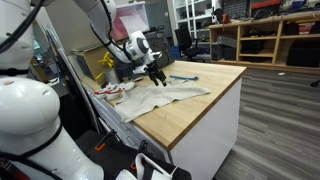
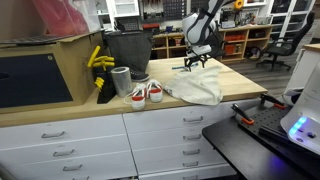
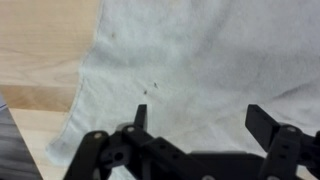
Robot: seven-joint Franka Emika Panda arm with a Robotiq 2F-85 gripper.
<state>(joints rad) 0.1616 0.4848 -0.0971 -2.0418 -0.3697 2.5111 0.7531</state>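
Observation:
A pale grey cloth [image 1: 170, 96] [image 2: 197, 86] [image 3: 190, 70] lies spread on the wooden table [image 1: 200, 105] [image 2: 120, 108]. My gripper [image 1: 157, 75] [image 2: 195, 62] [image 3: 200, 120] hangs just above the cloth, fingers pointing down and open wide. In the wrist view the two black fingertips [image 3: 141, 116] stand far apart with only cloth between them; nothing is held. A pair of white and red shoes [image 1: 113, 91] [image 2: 146, 94] sits at the cloth's edge.
A black bin [image 2: 127, 48], a grey cup [image 2: 121, 80] and yellow objects [image 2: 98, 60] stand at the table's back. A cardboard box [image 2: 45, 65] sits beside them. Shelving and office chairs fill the room beyond.

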